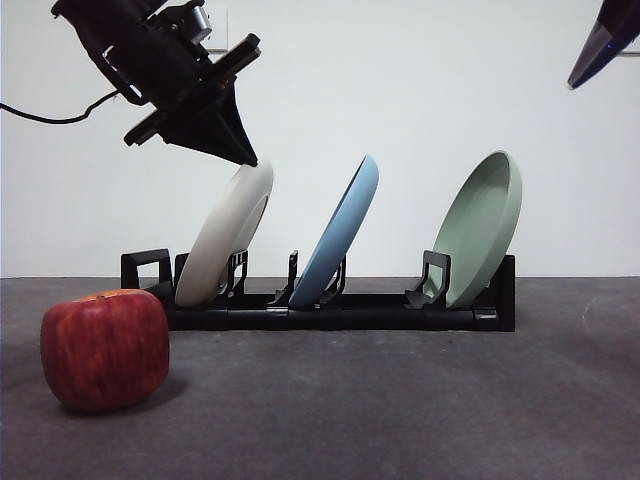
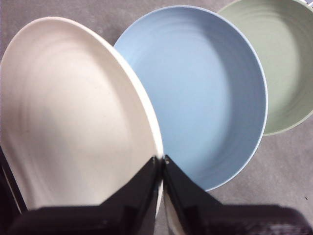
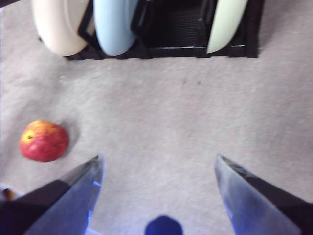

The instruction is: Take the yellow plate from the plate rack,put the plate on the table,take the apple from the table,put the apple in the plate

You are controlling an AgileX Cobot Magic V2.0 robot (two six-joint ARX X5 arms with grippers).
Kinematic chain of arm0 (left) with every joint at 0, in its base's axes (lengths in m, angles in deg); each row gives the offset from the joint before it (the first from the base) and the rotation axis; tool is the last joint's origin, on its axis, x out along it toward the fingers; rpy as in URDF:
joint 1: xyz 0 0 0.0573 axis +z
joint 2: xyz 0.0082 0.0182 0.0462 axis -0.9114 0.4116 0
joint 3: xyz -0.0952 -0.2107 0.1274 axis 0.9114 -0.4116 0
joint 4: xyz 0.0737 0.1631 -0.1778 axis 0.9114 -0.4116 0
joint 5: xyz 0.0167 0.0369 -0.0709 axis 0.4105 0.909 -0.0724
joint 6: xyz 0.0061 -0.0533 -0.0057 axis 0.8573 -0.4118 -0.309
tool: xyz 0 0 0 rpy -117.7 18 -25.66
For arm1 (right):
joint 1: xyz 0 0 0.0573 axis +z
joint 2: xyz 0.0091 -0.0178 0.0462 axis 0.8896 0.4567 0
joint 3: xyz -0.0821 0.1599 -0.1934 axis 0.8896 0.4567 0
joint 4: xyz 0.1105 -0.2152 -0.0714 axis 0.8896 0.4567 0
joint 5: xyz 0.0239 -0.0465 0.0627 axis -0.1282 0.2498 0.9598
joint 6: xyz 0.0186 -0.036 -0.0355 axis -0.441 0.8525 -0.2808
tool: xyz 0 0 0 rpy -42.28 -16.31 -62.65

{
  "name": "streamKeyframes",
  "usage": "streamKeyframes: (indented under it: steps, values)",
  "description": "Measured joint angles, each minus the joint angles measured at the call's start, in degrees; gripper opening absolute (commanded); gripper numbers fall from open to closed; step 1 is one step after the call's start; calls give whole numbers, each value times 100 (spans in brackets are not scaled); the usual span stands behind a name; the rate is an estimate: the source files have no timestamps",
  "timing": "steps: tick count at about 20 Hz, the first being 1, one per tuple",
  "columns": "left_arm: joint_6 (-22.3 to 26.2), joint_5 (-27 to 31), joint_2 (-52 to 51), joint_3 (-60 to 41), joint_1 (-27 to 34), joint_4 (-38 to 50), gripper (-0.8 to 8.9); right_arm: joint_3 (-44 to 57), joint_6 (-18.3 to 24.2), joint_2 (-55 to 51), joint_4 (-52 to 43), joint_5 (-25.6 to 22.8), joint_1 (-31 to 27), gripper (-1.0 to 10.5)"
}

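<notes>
The yellow plate [image 1: 225, 240], pale cream, leans in the left slot of the black plate rack [image 1: 350, 312]. My left gripper [image 1: 245, 158] comes down from the upper left and is shut on the plate's top rim; the left wrist view shows its jaws [image 2: 161, 159] pinched on the edge of the plate [image 2: 68, 112]. The red apple [image 1: 105, 350] sits on the dark grey table [image 1: 400, 400] in front of the rack's left end. My right gripper [image 3: 159, 164] is open and empty, high above the table, with the apple [image 3: 44, 141] off to one side.
A blue plate [image 1: 340, 235] leans in the rack's middle slot and a pale green plate [image 1: 480, 230] in the right one. The right arm shows as a dark tip [image 1: 600, 45] at the top right corner. A black cable hangs at the left edge.
</notes>
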Motion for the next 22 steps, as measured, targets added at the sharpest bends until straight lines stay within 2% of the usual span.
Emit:
streamKeyframes:
  steps: [4, 7, 13, 16, 18, 20, 22]
  values:
    - [4, -219, 0, 378, 0, -507, -9, 0, 0, 0, -52, -42, 0, 378]
    - [46, -426, -59, 940, -57, -1213, -9, 0, 0, 0, -258, -42, 0, 378]
    - [612, -400, -717, 2065, -442, -2938, -9, 0, -55, 0, -833, -42, 0, 378]
    - [802, -374, -1285, 2124, -911, -3407, -9, -162, -72, 31, -922, -55, 0, 378]
    - [901, -105, -1617, 2124, -1381, -3635, -9, -452, -74, 81, -929, -293, 0, 378]
    - [1012, 577, -1827, 2127, -2024, -4009, -9, -828, -72, 127, -925, -584, 0, 378]
    - [1058, 1346, -1812, 2133, -2765, -4308, -9, -1314, -74, 210, -925, -645, 0, 378]
